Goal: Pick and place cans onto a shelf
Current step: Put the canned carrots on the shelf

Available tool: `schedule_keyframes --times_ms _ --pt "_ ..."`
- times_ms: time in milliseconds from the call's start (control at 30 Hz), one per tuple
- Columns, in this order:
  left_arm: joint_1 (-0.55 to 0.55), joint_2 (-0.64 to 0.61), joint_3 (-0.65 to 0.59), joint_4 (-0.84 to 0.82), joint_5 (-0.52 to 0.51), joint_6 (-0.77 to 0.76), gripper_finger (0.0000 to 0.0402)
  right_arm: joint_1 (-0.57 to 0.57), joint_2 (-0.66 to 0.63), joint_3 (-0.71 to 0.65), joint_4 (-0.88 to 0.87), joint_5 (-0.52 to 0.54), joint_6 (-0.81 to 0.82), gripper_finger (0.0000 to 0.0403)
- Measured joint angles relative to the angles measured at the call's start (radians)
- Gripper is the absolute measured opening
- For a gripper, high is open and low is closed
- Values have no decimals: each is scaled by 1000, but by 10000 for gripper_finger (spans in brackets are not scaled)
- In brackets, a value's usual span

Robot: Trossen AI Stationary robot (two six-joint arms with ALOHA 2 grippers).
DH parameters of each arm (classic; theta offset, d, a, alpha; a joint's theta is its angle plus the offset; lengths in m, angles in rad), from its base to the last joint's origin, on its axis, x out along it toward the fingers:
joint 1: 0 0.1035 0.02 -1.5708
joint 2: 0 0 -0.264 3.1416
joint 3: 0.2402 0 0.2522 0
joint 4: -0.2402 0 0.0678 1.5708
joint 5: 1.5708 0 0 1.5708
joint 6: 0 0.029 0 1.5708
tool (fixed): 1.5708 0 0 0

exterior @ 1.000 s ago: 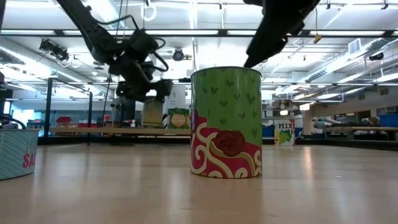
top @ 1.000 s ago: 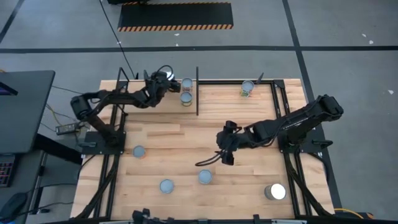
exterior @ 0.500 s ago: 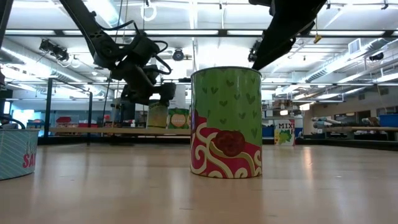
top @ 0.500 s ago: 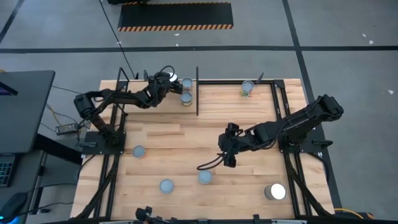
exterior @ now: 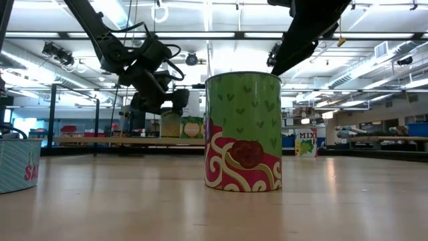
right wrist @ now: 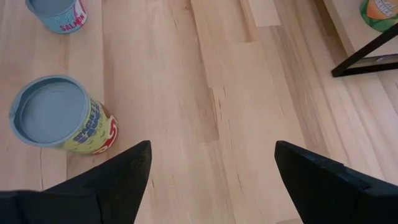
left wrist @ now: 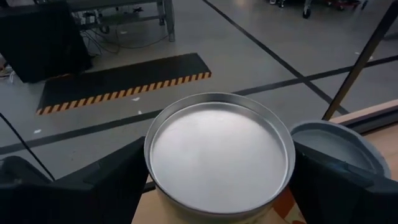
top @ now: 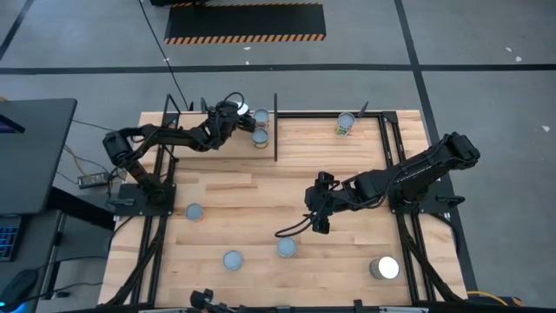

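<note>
The shelf [top: 308,130] is a pale wood panel with black posts at the table's far edge. Three cans stand on it [top: 261,116] [top: 259,136] [top: 346,123]. My left gripper [top: 239,113] is at the shelf's left part, shut on a silver-topped can [left wrist: 219,149] right beside the far can [left wrist: 339,146]. In the low view the held can [exterior: 170,124] has its bottom level with its neighbour's. My right gripper [top: 317,217] is open and empty above the table's middle. Below it stands a green-and-red can [right wrist: 59,121] [top: 287,247]. My left gripper pinches the can's round side wall just under the rim [left wrist: 148,168] between its two fingers, one on each side. The fingers come nearly level from the table's left. The can is upright; whether its bottom rests on the shelf panel I cannot tell.
More cans stand on the tabletop: one at the left [top: 194,211], a teal one near the front [top: 232,259] [right wrist: 56,14], and a wider bright one at the front right [top: 385,268]. A black shelf post [top: 275,126] stands right of the left gripper.
My left gripper has carried its can a little toward the table's right and down, so it now stands close beside the cans on the shelf. My right gripper has shifted slightly toward the table's right, still open. Both have kept still in the last half second.
</note>
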Motion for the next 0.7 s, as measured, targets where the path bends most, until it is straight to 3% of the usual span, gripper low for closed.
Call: schedule_keyframes --times_ms 700 --pt "-28 -1 0 -62 8 6 353 8 0 0 -8 -50 22 348"
